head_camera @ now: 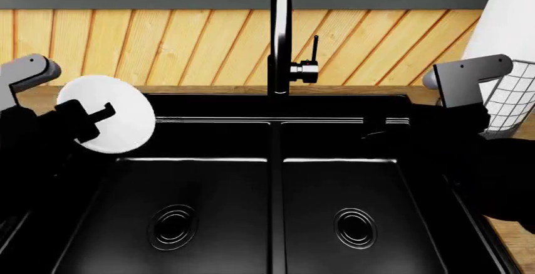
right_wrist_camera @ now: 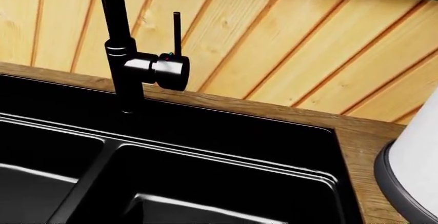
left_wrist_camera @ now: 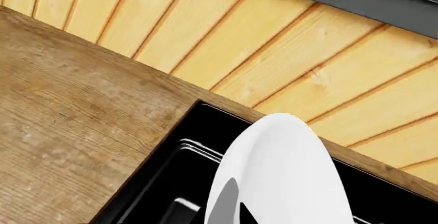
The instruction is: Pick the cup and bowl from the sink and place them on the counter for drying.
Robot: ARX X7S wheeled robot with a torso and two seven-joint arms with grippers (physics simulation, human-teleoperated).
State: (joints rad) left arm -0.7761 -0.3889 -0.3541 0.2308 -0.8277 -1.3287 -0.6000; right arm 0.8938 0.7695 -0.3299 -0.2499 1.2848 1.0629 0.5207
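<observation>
left gripper (head_camera: 84, 120) holds bowl (head_camera: 117, 123) on edge over sink (head_camera: 276, 180) far-left corner | risk: slips before counter (left_wrist_camera: 75, 131) | right gripper state: cannot tell

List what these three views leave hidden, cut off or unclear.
- Cup: in no view; both basins of the sink look bare.
- Left gripper: head view shows only a dark shape against the bowl; its grip is unclear.
- Bowl: cut off by the edge of the left wrist view.
- Right gripper: head view merges it with the black sink; the right wrist view barely shows its dark fingertips.
- Paper-towel roll: cropped in both views.
</observation>
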